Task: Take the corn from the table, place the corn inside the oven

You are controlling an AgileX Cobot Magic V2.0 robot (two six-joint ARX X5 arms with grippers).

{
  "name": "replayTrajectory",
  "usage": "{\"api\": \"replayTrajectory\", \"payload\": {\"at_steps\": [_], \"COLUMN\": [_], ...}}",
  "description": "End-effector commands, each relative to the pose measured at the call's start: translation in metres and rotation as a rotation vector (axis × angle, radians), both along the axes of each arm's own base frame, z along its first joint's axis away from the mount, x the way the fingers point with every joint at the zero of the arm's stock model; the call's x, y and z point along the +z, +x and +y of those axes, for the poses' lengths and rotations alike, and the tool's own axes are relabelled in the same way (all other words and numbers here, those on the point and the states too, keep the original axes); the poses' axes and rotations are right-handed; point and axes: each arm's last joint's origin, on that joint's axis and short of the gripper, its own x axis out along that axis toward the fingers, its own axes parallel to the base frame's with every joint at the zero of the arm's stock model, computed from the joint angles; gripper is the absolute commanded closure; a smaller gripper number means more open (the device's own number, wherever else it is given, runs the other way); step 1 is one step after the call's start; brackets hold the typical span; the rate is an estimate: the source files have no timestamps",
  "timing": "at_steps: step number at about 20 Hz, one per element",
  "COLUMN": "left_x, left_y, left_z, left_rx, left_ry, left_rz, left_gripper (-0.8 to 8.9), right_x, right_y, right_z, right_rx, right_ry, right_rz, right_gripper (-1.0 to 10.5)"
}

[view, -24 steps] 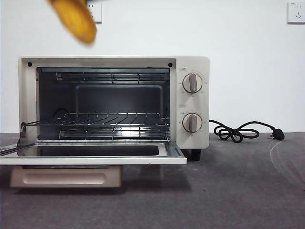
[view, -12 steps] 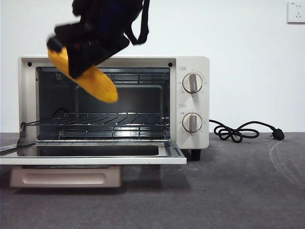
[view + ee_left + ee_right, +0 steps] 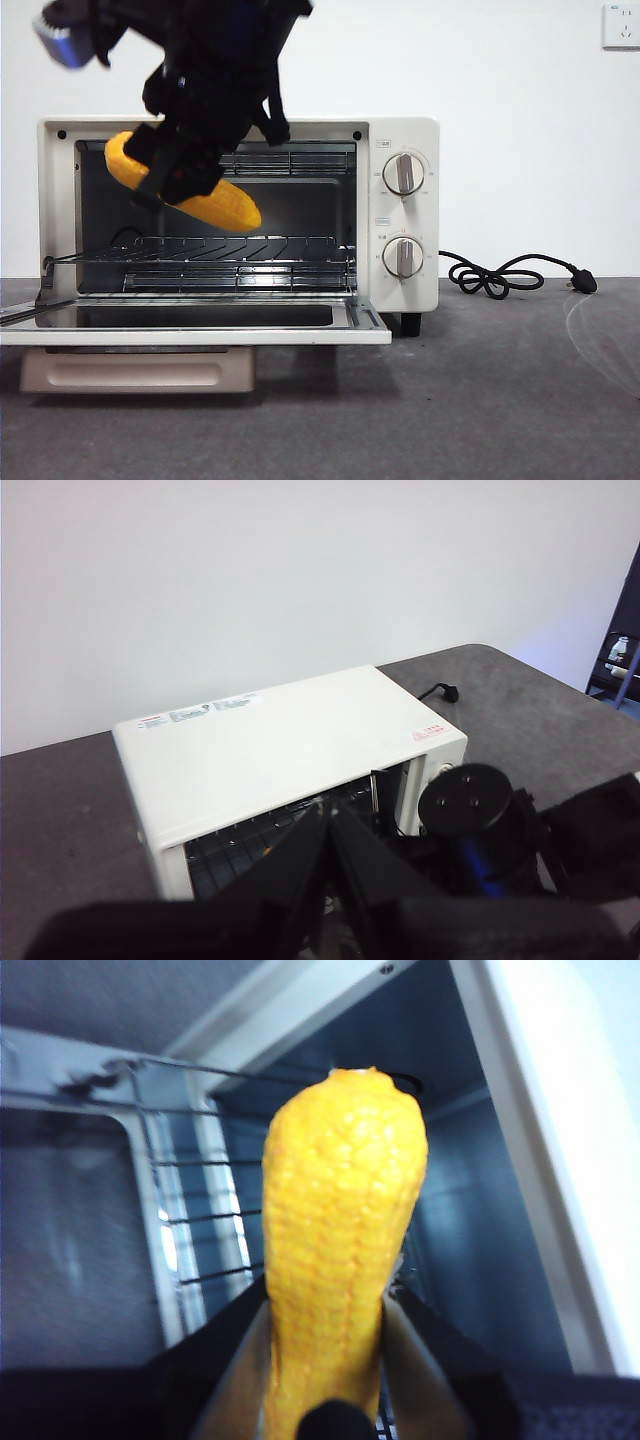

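The yellow-orange corn [image 3: 226,208] hangs tilted, its tapered end lower, in front of the open cream-white oven [image 3: 405,135], above the wire rack [image 3: 240,250]. My right gripper [image 3: 185,165] comes down from above and is shut on the cob's middle. In the right wrist view the corn [image 3: 340,1230] fills the space between the jaws of that gripper [image 3: 325,1310] and points into the oven's cavity. My left gripper [image 3: 326,818] is shut on nothing, high above the oven [image 3: 290,740], with the right arm [image 3: 470,810] below it.
The oven's door [image 3: 200,325] lies folded down flat over the dark grey table [image 3: 500,400], its beige handle underneath. A black cord [image 3: 500,275] coils to the right of the oven. A wall socket [image 3: 622,25] sits at the top right.
The right gripper has come down with the corn, from the top edge to the level of the oven's opening, and the cob has tilted flatter toward the rack.
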Motion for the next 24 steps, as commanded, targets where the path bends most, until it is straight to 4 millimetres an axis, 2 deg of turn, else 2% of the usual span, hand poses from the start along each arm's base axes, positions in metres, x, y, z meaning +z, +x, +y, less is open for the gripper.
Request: {"api": "replayTrajectory", "payload": {"at_steps": [1,10,13,15,24], "left_x": [0.002,0.002,0.002,0.002,0.002], "left_y": [-0.001,-0.001,-0.001,-0.001,-0.001], "left_z": [0.002,0.002,0.002,0.002,0.002], "left_rx": [0.01,0.01,0.01,0.01,0.01], "left_ry": [0.002,0.002,0.003,0.004,0.004], "left_rz": [-0.016,-0.015,-0.014,-0.014,-0.014], "left_gripper": [8.19,8.19,8.19,8.19,8.19], "right_x": [-0.008,-0.028,-0.028,-0.028,-0.027], "right_y": [0.006,0.017,0.017,0.017,0.014], "right_z": [0.003,0.005,0.006,0.006,0.007], "right_rx": [-0.004,-0.052,-0.044,-0.044,-0.089], "right_ry": [-0.071,-0.16,-0.152,-0.15,-0.139], "right_rz": [-0.058,-0.106,-0.105,-0.104,-0.114], "right_gripper": [9.6,9.3,7.3,6.4,6.2]}}
